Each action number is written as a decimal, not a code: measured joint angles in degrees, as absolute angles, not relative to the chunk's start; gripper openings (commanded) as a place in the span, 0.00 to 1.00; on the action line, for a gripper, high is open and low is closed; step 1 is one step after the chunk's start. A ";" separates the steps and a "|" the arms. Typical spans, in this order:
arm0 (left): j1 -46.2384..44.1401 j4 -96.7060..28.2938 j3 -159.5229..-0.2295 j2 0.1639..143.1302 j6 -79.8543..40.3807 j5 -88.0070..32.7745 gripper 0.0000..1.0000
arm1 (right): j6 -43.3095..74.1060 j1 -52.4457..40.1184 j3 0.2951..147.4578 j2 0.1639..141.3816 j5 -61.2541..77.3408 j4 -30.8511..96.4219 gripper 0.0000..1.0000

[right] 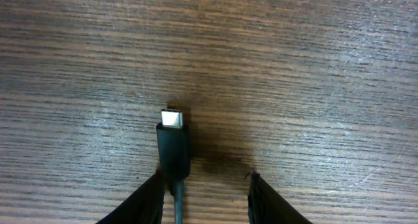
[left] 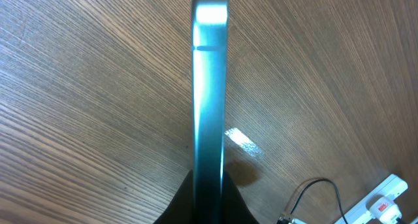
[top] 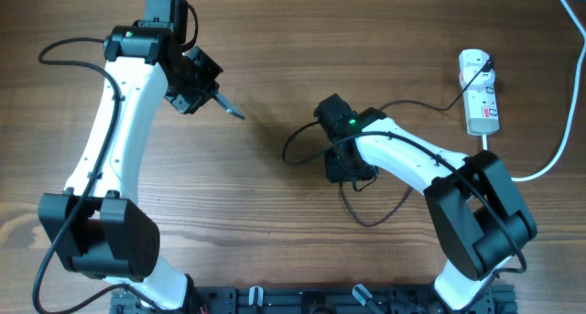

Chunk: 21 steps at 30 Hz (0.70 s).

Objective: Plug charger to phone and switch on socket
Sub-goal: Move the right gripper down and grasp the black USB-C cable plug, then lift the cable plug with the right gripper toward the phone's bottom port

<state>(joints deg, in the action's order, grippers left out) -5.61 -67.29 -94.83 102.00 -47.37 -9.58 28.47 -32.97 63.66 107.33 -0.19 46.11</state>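
While the left claw point(top: 216, 98) holds the phone point(left: 209, 87) pinched by one end, its thin edge facing the wrist camera, the right claw point(right: 204, 179) stands part-open low over the tabletop point(right: 313, 67). The connector end of the charger point(right: 173, 142) lies inside its gap.

The connector's long axis runs straight ahead of that claw. Its metal tip points away and its cable trails back between the fingers. It sits off-centre, touching or just beside the finger point(right: 140, 201) on the left of the wrist view. Bare wood shows between it and the other finger, so nothing is gripped there yet.

The phone reaches straight out from the left claw, in line with its fingers; which end bears the port cannot be told. From overhead, the phone lies well apart from the right claw, off to its side across the wood. The socket point(top: 480, 92) lies nearer the right claw than the left, and the charger's black lead runs from it toward the right claw.

By this reading, the coming move is a closing on the connector, best once it is centred in the gap, before it is carried across to the phone.
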 measured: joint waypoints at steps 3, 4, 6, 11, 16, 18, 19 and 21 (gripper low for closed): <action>-5.61 -67.29 -94.83 102.00 -47.37 -9.58 0.04 | 28.49 -32.97 63.61 107.33 -0.21 45.84 0.39; -5.61 -67.29 -94.83 102.00 -47.37 -9.58 0.04 | 28.45 -32.97 63.59 107.33 -0.25 45.30 0.37; -5.61 -67.29 -94.83 102.00 -47.37 -9.56 0.04 | 28.51 -32.97 63.59 107.31 -0.32 44.91 0.34; -5.61 -67.26 -94.83 102.00 -47.40 -9.41 0.04 | 28.53 -33.26 63.59 107.31 -0.60 44.64 0.28; -5.61 -67.24 -94.83 102.00 -47.40 -9.43 0.04 | 32.12 -34.79 63.59 107.31 -1.34 44.73 0.28; -5.61 -67.24 -94.83 102.00 -47.40 -9.41 0.04 | 33.17 -34.79 63.59 107.31 -1.34 44.95 0.25; -5.61 -67.24 -94.83 102.00 -47.37 -9.41 0.04 | 33.39 -34.79 63.61 107.31 -1.30 45.10 0.24; -5.61 -67.24 -94.83 102.00 -47.40 -9.41 0.04 | 33.65 -34.85 63.59 107.31 -1.28 45.12 0.19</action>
<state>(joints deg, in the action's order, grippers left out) -5.61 -67.24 -94.83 102.00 -47.40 -9.41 33.65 -34.85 63.59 107.31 -1.28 45.12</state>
